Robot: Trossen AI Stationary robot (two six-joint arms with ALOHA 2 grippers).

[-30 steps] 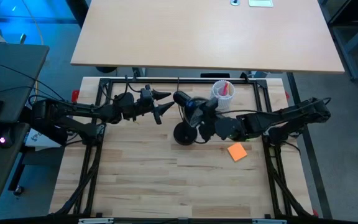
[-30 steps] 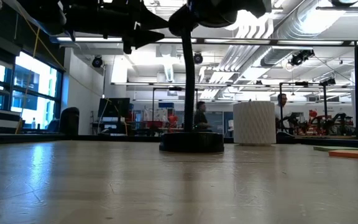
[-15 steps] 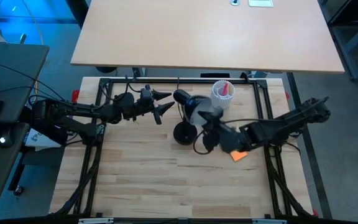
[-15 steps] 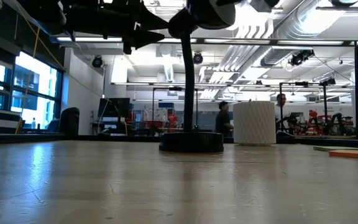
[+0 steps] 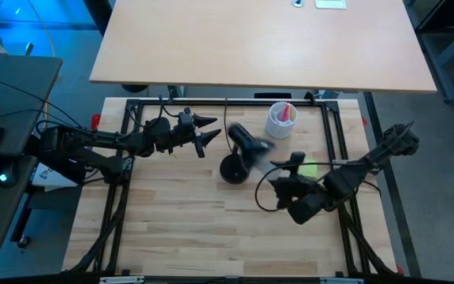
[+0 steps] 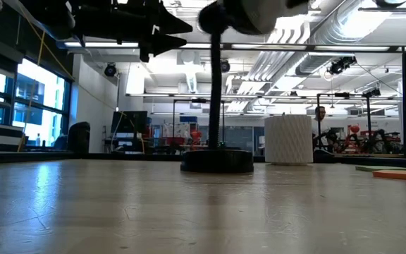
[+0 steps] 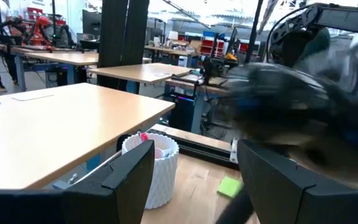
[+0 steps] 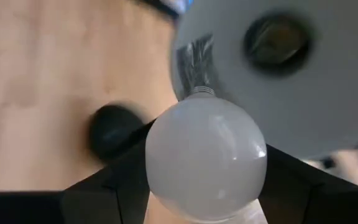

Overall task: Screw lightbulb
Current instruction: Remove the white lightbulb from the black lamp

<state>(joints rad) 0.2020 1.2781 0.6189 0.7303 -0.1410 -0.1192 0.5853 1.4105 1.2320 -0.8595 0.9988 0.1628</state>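
A black desk lamp stands mid-table on its round base (image 5: 232, 169); its head (image 5: 247, 142) shows blurred, the grey inside of the shade (image 8: 328, 81) and its socket (image 8: 277, 40) facing my right gripper. My right gripper (image 5: 280, 183) is on the near right of the lamp head, shut on the white lightbulb (image 8: 207, 158), whose silvery screw base (image 8: 199, 93) points at the shade, short of the socket. My left gripper (image 5: 208, 134) hangs level and open just left of the lamp head, nothing between its fingers. My right gripper pinches the lightbulb's round white globe (image 8: 166, 174) between its two fingers (image 8: 120, 183), one on each side. The bulb is lifted clear of the table, its screw base pointing ahead of the fingers toward the lamp shade.
A white ribbed cup (image 5: 280, 120) with a red item stands at the far side, right of the lamp. A green note (image 5: 307, 169) lies on the table by my right arm. A black frame (image 5: 333, 126) runs round the table's far and side edges.
My right gripper has drawn back from the lamp head toward the table's near edge with the lightbulb, sinking a little and rolling about its own line. The lamp head has swung slightly to the right and is blurred.
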